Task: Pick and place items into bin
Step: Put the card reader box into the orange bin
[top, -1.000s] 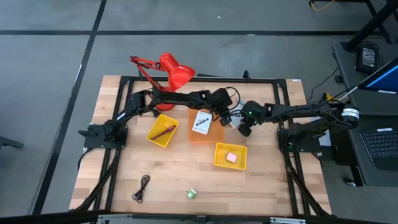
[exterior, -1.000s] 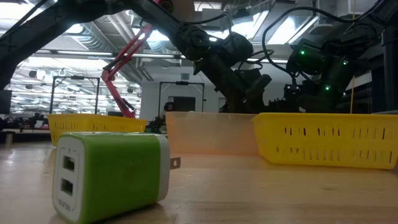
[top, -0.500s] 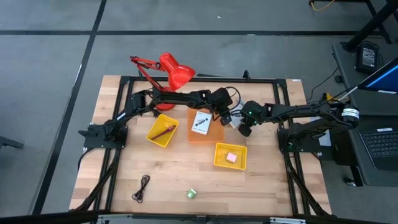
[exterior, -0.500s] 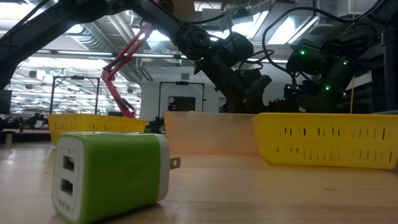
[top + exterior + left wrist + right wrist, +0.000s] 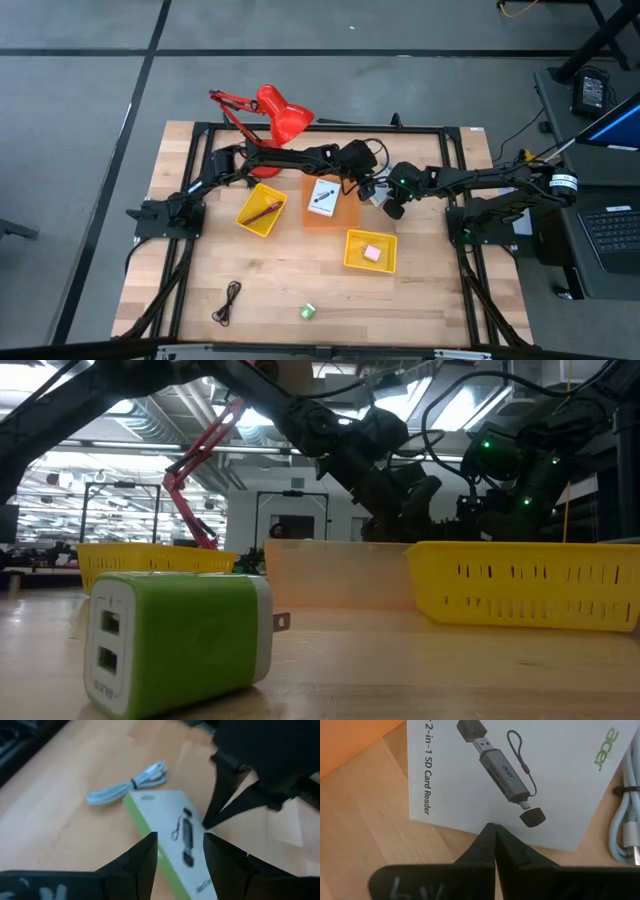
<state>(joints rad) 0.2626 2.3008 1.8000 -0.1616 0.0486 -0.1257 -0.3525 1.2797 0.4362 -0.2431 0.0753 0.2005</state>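
Wrist views alone show pale cable (image 5: 127,787).

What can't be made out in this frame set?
- High view: the box and white cable by the orange bin are hidden under both arms; the left gripper and right gripper are too small to read.
- Low view: the bins' contents are hidden by their walls; the green charger blocks the table behind.
- Right wrist view: the box's far edges are cut off.

Left gripper (image 5: 366,187) shifted slightly right, closer to right gripper (image 5: 385,199); now over white card-reader box (image 5: 175,840).
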